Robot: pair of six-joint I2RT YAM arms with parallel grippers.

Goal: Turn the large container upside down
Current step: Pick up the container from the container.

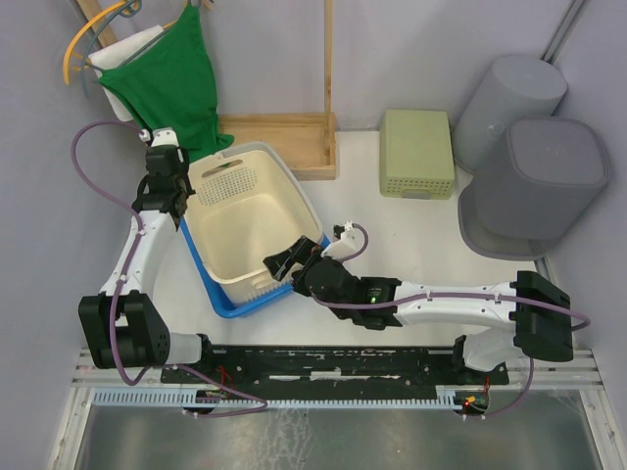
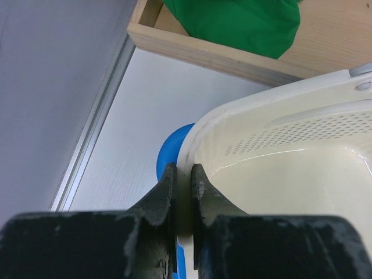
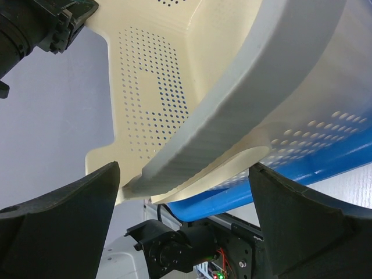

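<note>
Left gripper (image 2: 184,174) clenched on large container (image 1: 245,220) rim, its 9 o'clock. Right gripper (image 1: 286,262) released, straddling the 5 o'clock rim. Container sits at tabletop (image 1: 392,235) 9 o'clock on blue tray (image 1: 230,304). Probably light, flexy, slick plastic: grab opposite rims.

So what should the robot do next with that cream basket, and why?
Probably close the right gripper on the basket. Its jaws stand wide open astride the near rim, gripping nothing, while the left gripper is shut on the left rim. Two holds seem needed to lift and flip it.
</note>
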